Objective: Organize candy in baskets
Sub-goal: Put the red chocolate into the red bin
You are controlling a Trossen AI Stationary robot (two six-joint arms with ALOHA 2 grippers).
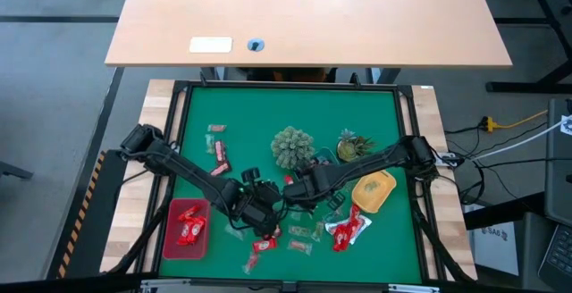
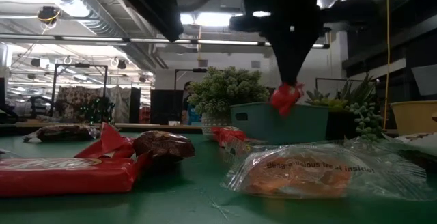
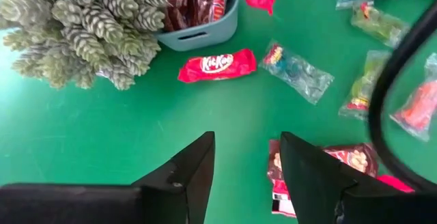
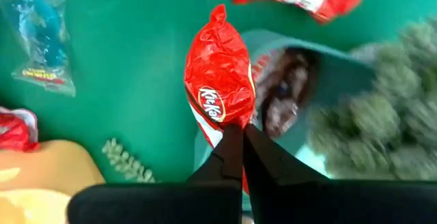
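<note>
Right gripper (image 4: 235, 138) fingers pinch a red KitKat (image 4: 217, 80) at frame centre, over the pale blue basket (image 4: 341, 74); left gripper (image 3: 247, 157) fingers open, empty

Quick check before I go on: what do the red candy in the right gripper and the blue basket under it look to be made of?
Red candy pinched in the right gripper: glossy plastic or foil film, judging by crinkles, highlights and a crimped end.
Blue basket: likely moulded plastic, matte; smooth rounded rim with a slot handle. Not certain from looks alone.
</note>
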